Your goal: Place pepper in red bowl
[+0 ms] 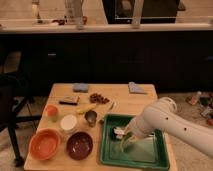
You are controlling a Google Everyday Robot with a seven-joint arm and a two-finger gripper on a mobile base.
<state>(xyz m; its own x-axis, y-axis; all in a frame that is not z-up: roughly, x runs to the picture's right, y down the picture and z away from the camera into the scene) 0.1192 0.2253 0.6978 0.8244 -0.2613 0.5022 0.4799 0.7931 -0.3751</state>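
Note:
My gripper (125,138) is at the end of the white arm that reaches in from the right, over the left half of the green tray (108,159). It is shut on the slim green pepper (123,146), which hangs down from it just above the tray floor. The red bowl (45,144) stands empty at the table's front left corner, well to the left of the gripper, with the maroon bowl (80,145) between them.
A white item (118,132) lies in the tray by the gripper. Behind the bowls are an orange cup (51,111), a white cup (68,122), a metal cup (91,117) and a yellow banana-like item (86,109). Two blue cloths (81,87) lie at the back.

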